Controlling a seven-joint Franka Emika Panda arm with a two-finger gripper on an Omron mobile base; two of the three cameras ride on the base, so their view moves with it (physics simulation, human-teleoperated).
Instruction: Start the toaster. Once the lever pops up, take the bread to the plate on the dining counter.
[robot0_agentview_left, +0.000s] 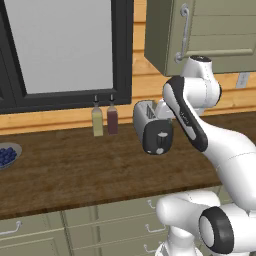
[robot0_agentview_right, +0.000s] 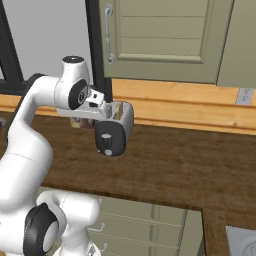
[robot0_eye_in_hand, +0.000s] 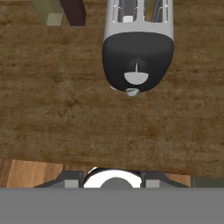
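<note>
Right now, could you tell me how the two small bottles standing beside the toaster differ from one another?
The yellow-green glass bottle holds a pale olive liquid, while the dark maroon glass bottle holds a deep red-brown one. The maroon bottle stands nearer the rounded silver-grey toaster; the yellow-green one is farther from it. Both are upright, alike in height and shape, dark-capped, side by side on the brown wood-grain worktop.

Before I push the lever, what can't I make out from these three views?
- Bread: in the hand view the toaster slots are cut off by the top edge; I cannot tell if a slice sits inside.
- Lever: too small to judge up or down.
- Gripper: hidden behind the arm in the left base view; the right base view shows no jaws.
- Two bottles: cropped in the hand view.
</note>
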